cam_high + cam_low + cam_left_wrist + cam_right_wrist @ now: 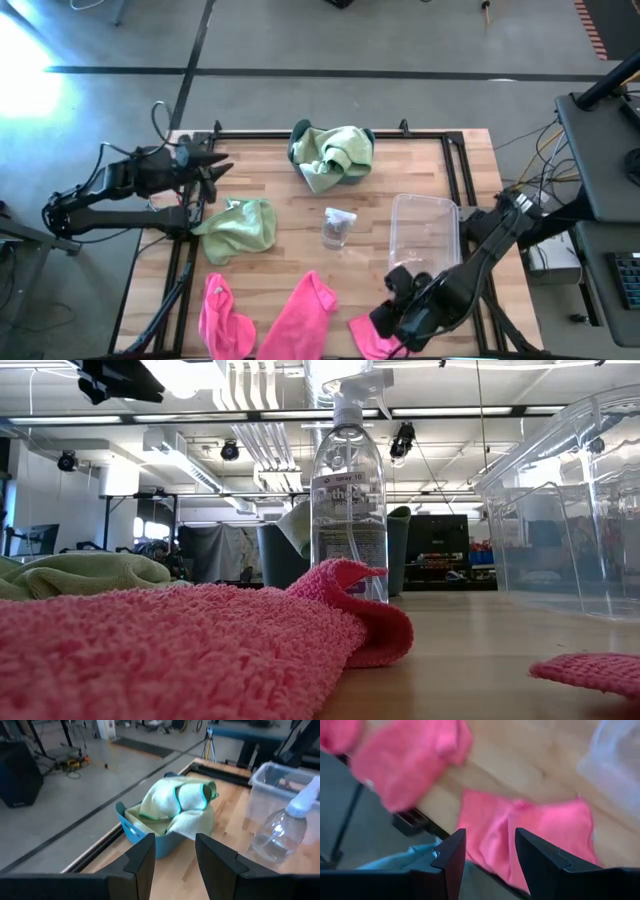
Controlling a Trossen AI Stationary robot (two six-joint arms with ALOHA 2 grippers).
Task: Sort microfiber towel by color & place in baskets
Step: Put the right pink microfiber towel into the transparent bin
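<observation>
The right gripper [487, 857] hangs with its jaws spread over a soft pink towel [540, 832] near the table's front edge, not touching it. The left gripper [172, 857] is spread too, facing the blue plastic basket [137, 832] holding 2 light green towels [175, 802].

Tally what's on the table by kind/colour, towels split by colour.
Green towels: 2 visible as separate bundles, one loose, one heaped in the teal basket (may be more than one cloth, cannot tell)
Pink towels: 3
Baskets: 2, teal, clear
Spray bottle: 1
Total: 8
</observation>
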